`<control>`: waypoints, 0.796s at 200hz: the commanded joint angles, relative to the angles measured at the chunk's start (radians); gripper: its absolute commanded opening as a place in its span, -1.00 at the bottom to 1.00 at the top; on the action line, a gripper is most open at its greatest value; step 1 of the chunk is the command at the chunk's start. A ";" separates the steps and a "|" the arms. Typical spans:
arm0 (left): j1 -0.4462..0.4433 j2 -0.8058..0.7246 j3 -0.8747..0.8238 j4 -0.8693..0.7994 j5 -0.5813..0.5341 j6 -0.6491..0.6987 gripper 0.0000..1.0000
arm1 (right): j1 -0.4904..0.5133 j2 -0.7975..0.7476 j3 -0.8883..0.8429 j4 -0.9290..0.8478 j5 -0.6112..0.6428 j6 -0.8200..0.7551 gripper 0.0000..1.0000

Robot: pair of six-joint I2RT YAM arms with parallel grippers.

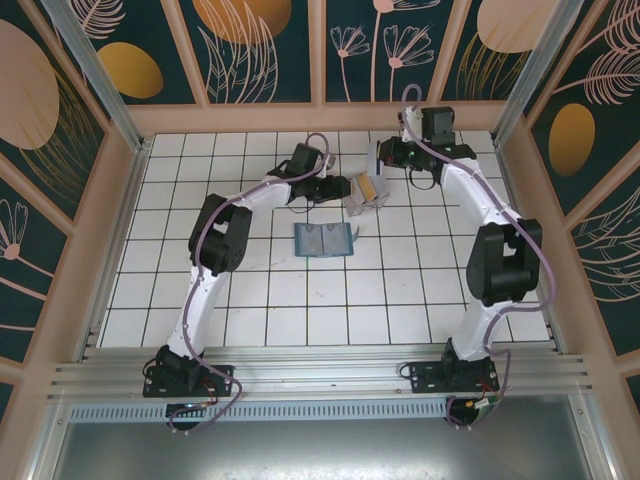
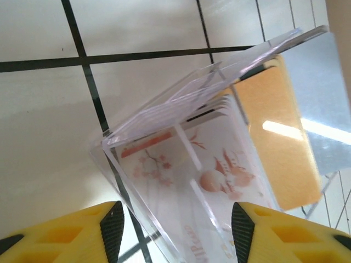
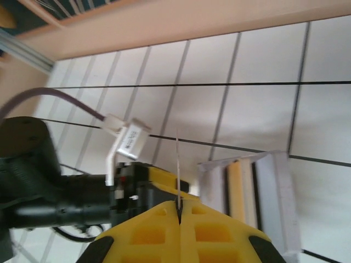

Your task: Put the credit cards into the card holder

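The card holder (image 1: 325,240), a teal-blue wallet, lies open and flat mid-table. Behind it a clear stand (image 1: 360,198) holds the credit cards (image 1: 368,186), among them a gold-yellow one (image 2: 279,142) and a pale printed one (image 2: 219,164). My left gripper (image 1: 345,188) (image 2: 177,230) stands open with its fingers either side of the stand; a thin gap shows at the left pad (image 2: 113,230). My right gripper (image 1: 386,157) (image 3: 179,211) is shut on one thin credit card (image 3: 177,164), seen edge-on, just behind the stand. The gold card (image 3: 235,189) shows beside it.
The white gridded table (image 1: 280,300) is boxed in by a wooden rim (image 1: 320,118) at the back and aluminium posts at the sides. Both arms reach toward the back centre, their bases on the near rail (image 1: 320,375).
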 commanded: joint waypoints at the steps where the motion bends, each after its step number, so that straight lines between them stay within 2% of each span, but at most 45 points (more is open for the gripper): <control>1: -0.007 -0.112 -0.012 -0.017 0.022 -0.008 0.15 | -0.040 -0.050 -0.068 0.092 -0.200 0.089 -1.00; 44: 0.006 -0.264 -0.134 0.019 -0.002 0.004 0.18 | -0.051 -0.125 -0.210 0.175 -0.331 0.158 -1.00; 79: 0.040 -0.442 -0.393 0.083 -0.052 0.011 0.14 | -0.023 -0.208 -0.367 0.282 -0.392 0.247 -1.00; 114: 0.055 -0.621 -0.661 0.058 -0.135 0.054 0.06 | 0.099 -0.237 -0.516 0.348 -0.348 0.302 -1.00; 139: 0.069 -0.700 -0.812 -0.007 -0.216 0.084 -0.03 | 0.191 -0.233 -0.625 0.445 -0.248 0.364 -1.00; 159: 0.083 -0.717 -0.902 -0.001 -0.222 0.075 -0.05 | 0.231 -0.185 -0.657 0.478 -0.176 0.376 -1.00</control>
